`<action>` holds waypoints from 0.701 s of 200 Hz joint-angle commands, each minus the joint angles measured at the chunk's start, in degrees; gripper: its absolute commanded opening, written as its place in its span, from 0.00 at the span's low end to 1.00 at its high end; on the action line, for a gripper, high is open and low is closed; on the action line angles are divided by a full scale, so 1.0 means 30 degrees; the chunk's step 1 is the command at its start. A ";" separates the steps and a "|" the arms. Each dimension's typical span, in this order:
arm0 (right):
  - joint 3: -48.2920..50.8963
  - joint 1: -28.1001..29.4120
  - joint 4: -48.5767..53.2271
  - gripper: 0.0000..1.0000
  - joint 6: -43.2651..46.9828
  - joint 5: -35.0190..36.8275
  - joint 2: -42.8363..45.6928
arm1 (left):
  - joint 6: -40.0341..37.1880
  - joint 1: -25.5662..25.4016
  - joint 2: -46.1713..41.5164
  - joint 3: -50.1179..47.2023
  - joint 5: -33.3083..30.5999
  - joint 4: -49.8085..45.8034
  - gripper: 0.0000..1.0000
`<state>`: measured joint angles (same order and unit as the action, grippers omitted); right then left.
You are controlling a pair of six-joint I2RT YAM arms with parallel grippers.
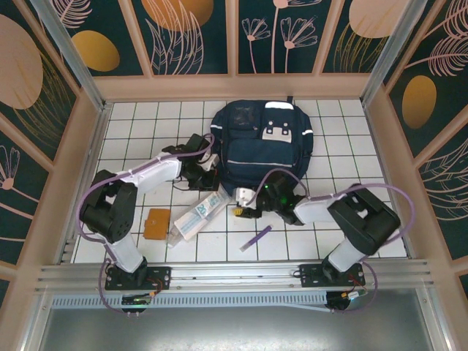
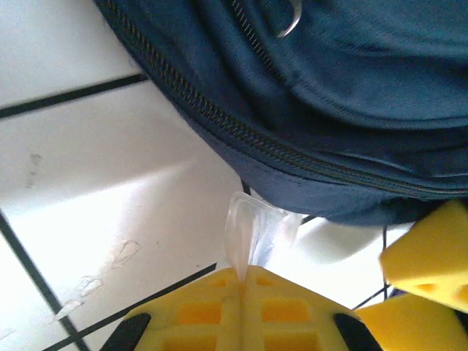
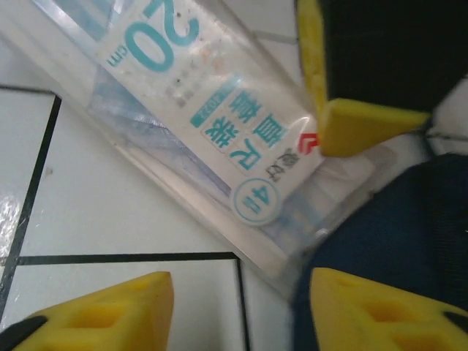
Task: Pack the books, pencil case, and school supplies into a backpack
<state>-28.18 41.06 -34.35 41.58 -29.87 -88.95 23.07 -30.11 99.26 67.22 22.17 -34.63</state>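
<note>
Left fingers: the left gripper (image 2: 241,272) is clenched on a tab of clear film that sticks out past its tips. Judging by the right wrist view, this is the end of the clear pack (image 3: 219,124), though the pinch point itself is hidden.
Right fingers: the right gripper (image 3: 241,287) is released, jaws apart, with the pack's end just ahead of the tips and touching neither.
Pack's long axis: slanted across the gap of the right jaws, with one end at the left fingertips and the rest running back away from the backpack (image 2: 351,95).
Backpack: just beyond the left fingertips, its edge right at the film, and close beside one right finger.
Nearer arm: the left, since it has the end.
Next move, as a judgement: carry that end toward the backpack's opening, which I cannot see.
</note>
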 commanded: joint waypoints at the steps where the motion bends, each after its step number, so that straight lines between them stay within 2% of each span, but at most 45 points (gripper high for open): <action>1: 0.0058 -0.0860 -0.1744 0.59 -0.4641 -0.1418 0.1671 | -0.0408 0.0166 -0.1650 0.1898 -0.0665 -0.1150 0.00; 12: -0.0089 -0.1185 -0.2059 0.64 -0.7152 -0.1044 0.2289 | -0.0313 0.0186 -0.2226 0.2667 -0.0653 -0.1001 0.00; 32: 0.0149 -0.1608 -0.3735 0.71 -1.2271 0.1625 0.3257 | 0.0076 0.0200 -0.3494 0.3574 -0.0320 0.0185 0.00; 51: -0.0390 -0.1820 -0.3608 0.74 -1.5096 0.1538 0.3973 | 0.1154 0.0192 -0.4968 0.3308 -0.0073 0.3000 0.00; 77: -0.1244 -0.3123 -0.4999 0.74 -2.0015 -0.2916 0.3276 | 0.2782 0.0192 -0.7004 0.1177 0.0213 0.8454 0.00; 92: -0.1956 -0.3111 -0.5902 0.75 -2.1335 -0.5329 0.2549 | 0.3142 0.0193 -0.7887 0.0052 0.0198 1.0924 0.00; 106: -0.2409 -0.2999 -0.7194 0.77 -2.2421 -0.6765 0.1928 | 0.3294 0.0207 -0.8217 -0.0464 0.0049 1.1936 0.00; 140: -0.2681 -0.2670 -1.3227 0.76 -2.6029 -0.8709 -0.0070 | 0.3531 0.0194 -0.8026 -0.0921 0.0454 1.2778 0.00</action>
<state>-34.48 32.38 -57.74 -24.43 -47.77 -85.52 31.70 -29.89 74.94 65.84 21.98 -3.77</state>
